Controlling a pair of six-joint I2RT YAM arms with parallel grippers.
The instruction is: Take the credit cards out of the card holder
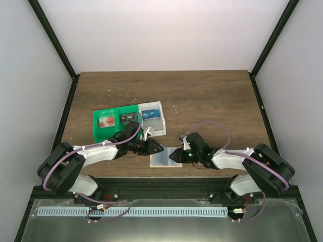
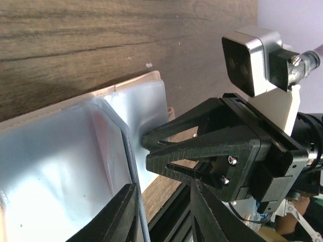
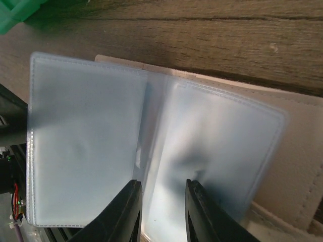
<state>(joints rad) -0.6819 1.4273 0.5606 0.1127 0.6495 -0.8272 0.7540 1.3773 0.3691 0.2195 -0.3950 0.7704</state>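
The card holder (image 1: 165, 157) lies open near the table's front edge, its blue-grey panels up. In the right wrist view (image 3: 202, 146) both panels look empty, with the tan cover showing at the right. My left gripper (image 1: 159, 149) is open at its left edge; a panel leaf (image 2: 75, 166) runs beside one finger (image 2: 118, 217). My right gripper (image 1: 176, 156) is open, its fingertips (image 3: 128, 212) over the holder's right panel. The blue credit card (image 1: 151, 115) lies in the white box. The pale card with red circles (image 1: 106, 121) lies in the green tray.
The green compartment tray (image 1: 98, 132) and the translucent white box (image 1: 162, 121) stand side by side just behind the left arm. A dark item (image 1: 127, 118) lies in the tray. The table's front rail (image 1: 166, 181) runs right below the holder.
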